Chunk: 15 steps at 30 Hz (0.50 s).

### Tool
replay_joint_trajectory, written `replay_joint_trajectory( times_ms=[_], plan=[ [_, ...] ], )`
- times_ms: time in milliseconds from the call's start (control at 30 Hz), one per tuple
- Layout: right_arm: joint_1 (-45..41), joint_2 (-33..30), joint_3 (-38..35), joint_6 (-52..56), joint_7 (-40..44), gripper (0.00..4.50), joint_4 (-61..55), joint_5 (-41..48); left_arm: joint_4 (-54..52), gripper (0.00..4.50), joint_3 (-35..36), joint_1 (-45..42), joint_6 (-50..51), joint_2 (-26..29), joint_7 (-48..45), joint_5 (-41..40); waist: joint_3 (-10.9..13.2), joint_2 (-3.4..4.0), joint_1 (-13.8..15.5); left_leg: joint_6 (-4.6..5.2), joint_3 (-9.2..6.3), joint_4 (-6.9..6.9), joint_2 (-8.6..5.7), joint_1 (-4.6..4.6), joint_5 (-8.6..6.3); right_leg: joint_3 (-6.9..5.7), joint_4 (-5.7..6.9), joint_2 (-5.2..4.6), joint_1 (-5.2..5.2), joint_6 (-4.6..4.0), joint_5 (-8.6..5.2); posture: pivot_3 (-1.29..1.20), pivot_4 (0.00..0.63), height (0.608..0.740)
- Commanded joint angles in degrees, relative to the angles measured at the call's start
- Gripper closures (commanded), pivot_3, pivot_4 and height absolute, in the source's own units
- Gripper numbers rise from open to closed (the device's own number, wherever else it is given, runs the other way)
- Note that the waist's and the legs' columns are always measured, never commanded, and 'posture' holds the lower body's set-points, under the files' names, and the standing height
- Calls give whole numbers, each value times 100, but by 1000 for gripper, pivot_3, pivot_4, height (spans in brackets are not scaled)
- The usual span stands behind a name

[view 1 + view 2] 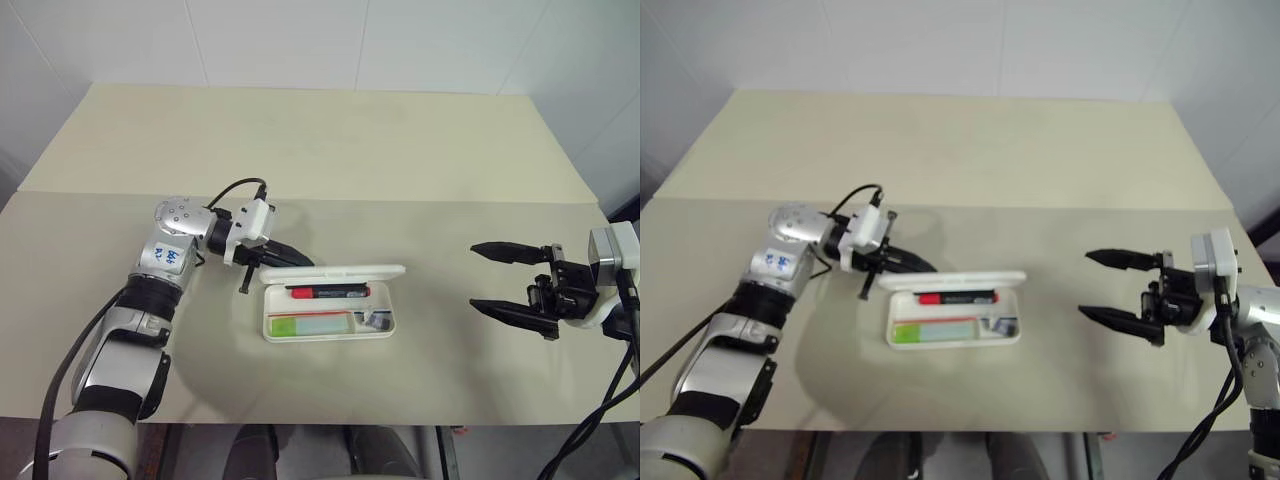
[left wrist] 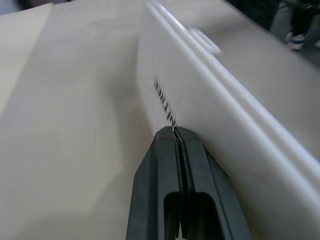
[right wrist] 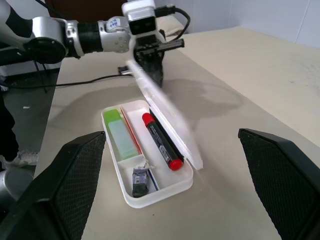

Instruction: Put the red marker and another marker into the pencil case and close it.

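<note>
The case (image 1: 330, 312) is lying open on the desk (image 1: 300, 150) with its lid (image 1: 332, 272) standing partly raised along the far edge, and both markers are already sitting inside: the red marker (image 1: 328, 292) and the black one in the compartment nearest the lid, a flat green and clear item in the one nearest the front wall, with a small dark object (image 3: 140, 181) in a corner pocket beside it. The left hand (image 1: 292, 259) is pressing its closed fingertips, empty, against the outer face of the lid, just behind it near the printed logo (image 2: 165, 104). The right hand (image 1: 512, 282) is hanging well off to the other side of the case, fingers spread wide and holding nothing. To my eye the case is looking like light, stiff plastic with a smooth, slippery shell, so a push on the lid is likely to slide the whole tray across the desk rather than fold the hinge. The lid is thin and probably flexing a little under a point load, so I would be pushing near its top edge, toward the middle of its length, and bracing the tray's front wall with the free hand. The markers are lying flat below the rim as far as I can judge, so they are probably not blocking the closure.
</note>
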Motion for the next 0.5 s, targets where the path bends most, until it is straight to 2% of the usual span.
replay_joint_trajectory(
  times_ms=[33, 200, 500],
  plan=[
    [40, -46, -149, -53, -37, 0, -104, 28, -766, 4481, -116, 122, 291, 195, -642, -344, 0, 0, 8, 0, 0, 1, 0, 0, 0, 0, 0, 0, 0, 0, 0, 0, 150, 740],
    [10, -29, -95, -65, -46, 0, -88, 16, -1266, 4481, -324, 430, 296, 338, -641, -228, 0, 1, 10, 0, 0, 5, -1, 3, 0, 1, -1, -1, 6, 1, 1, 0, 150, 740],
    [-11, 0, -47, -59, -27, 0, -92, 6, -677, 4481, -849, 463, -936, 528, -641, 530, 0, 1, 6, 0, 0, 5, -2, 4, 0, 4, -3, -1, 5, 1, 1, 0, 150, 740]
  ],
)
